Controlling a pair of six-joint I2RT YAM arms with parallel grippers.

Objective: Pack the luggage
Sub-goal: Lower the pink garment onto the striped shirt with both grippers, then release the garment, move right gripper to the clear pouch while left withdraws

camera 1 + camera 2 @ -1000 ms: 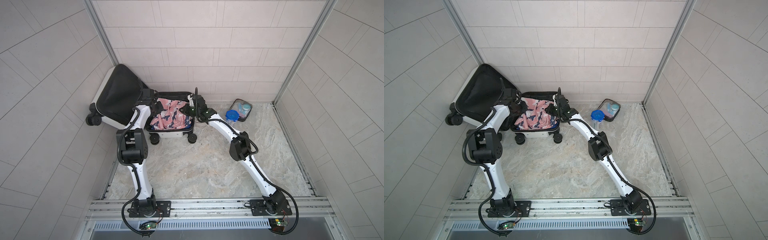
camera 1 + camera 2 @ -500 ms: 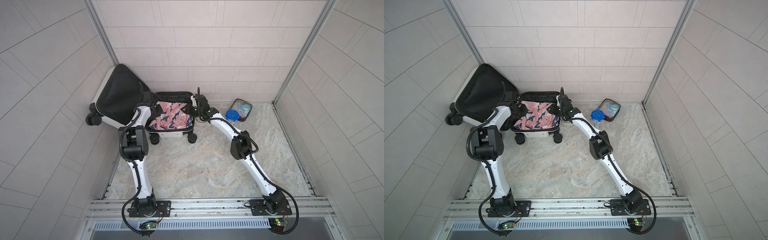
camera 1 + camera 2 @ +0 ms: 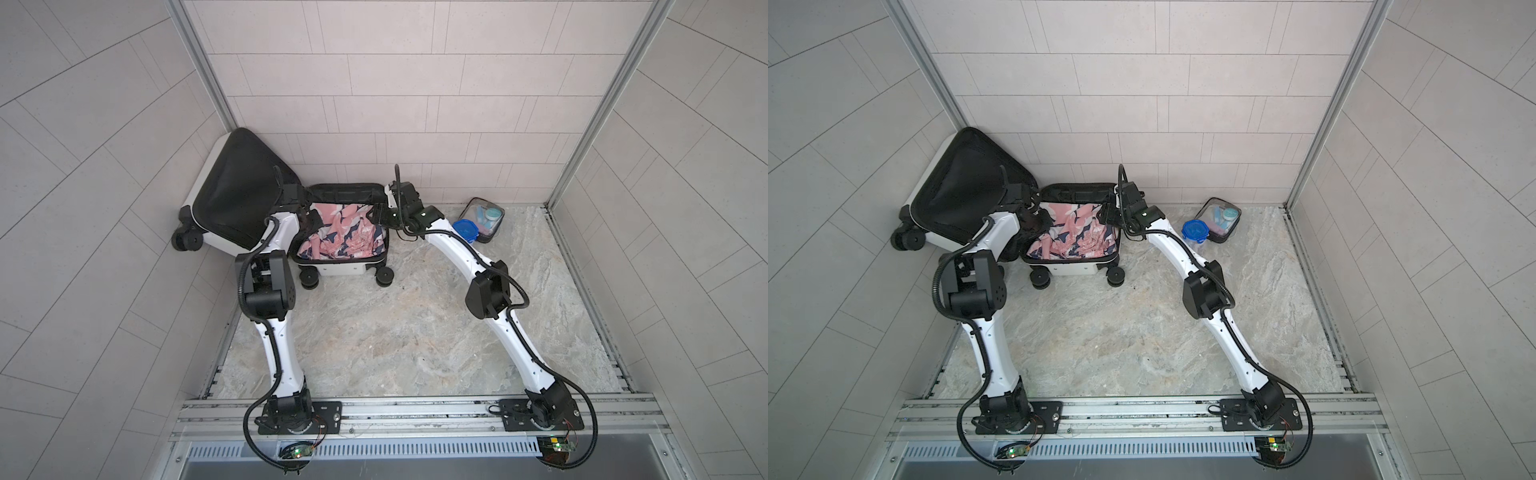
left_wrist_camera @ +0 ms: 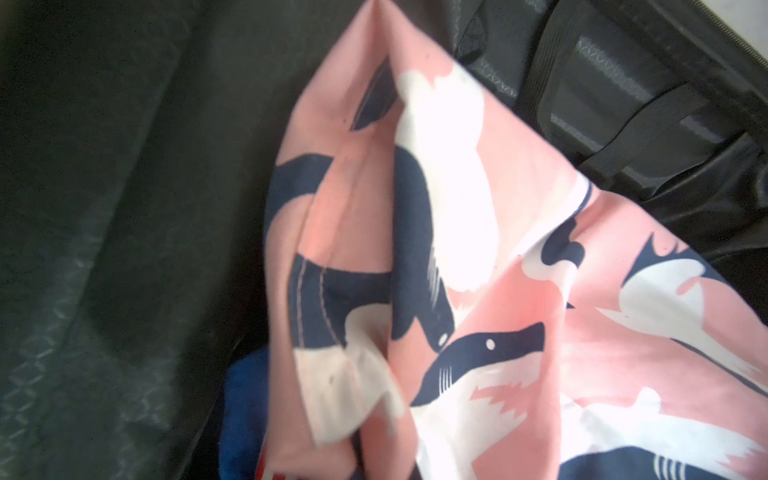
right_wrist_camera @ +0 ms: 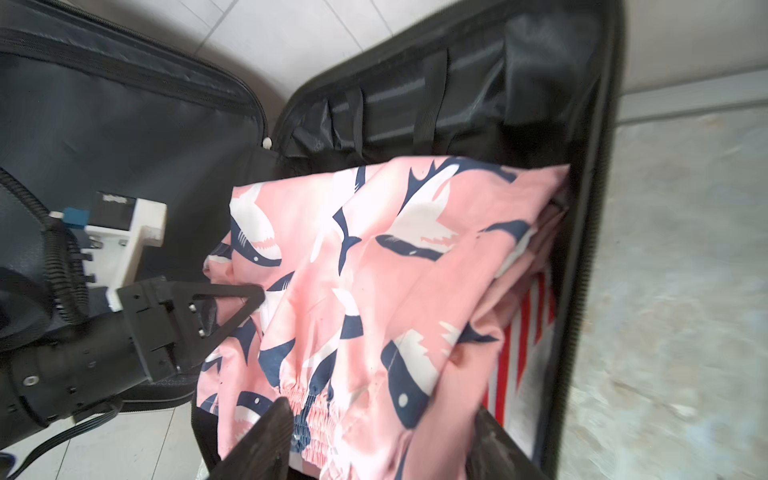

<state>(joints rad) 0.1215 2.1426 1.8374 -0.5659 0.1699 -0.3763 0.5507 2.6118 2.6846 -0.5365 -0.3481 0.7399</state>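
Note:
The white luggage (image 3: 345, 269) (image 3: 1075, 269) lies open at the back left, its black-lined lid (image 3: 237, 195) leaning into the wall corner. A pink shark-print garment (image 3: 345, 232) (image 3: 1075, 232) (image 4: 457, 249) (image 5: 395, 270) lies crumpled in the base half. My left gripper (image 3: 311, 218) (image 3: 1038, 218) (image 5: 255, 293) is shut, its tips pinching the garment's edge on the lid side. My right gripper (image 3: 374, 216) (image 3: 1102, 214) (image 5: 380, 440) is open at the opposite rim, its fingers (image 5: 266, 436) spread on either side of the garment's gathered waistband.
A red-and-white striped cloth (image 5: 528, 328) lies under the garment, and a blue one (image 4: 245, 407) beside it. To the right of the luggage, by the back wall, are a blue-lidded container (image 3: 465, 230) (image 3: 1195, 230) and a clear toiletry pouch (image 3: 484, 218) (image 3: 1221, 218).
My right gripper has opened and let go of the garment, which has settled lower into the luggage. The left gripper stays shut and has shifted slightly toward the lid.

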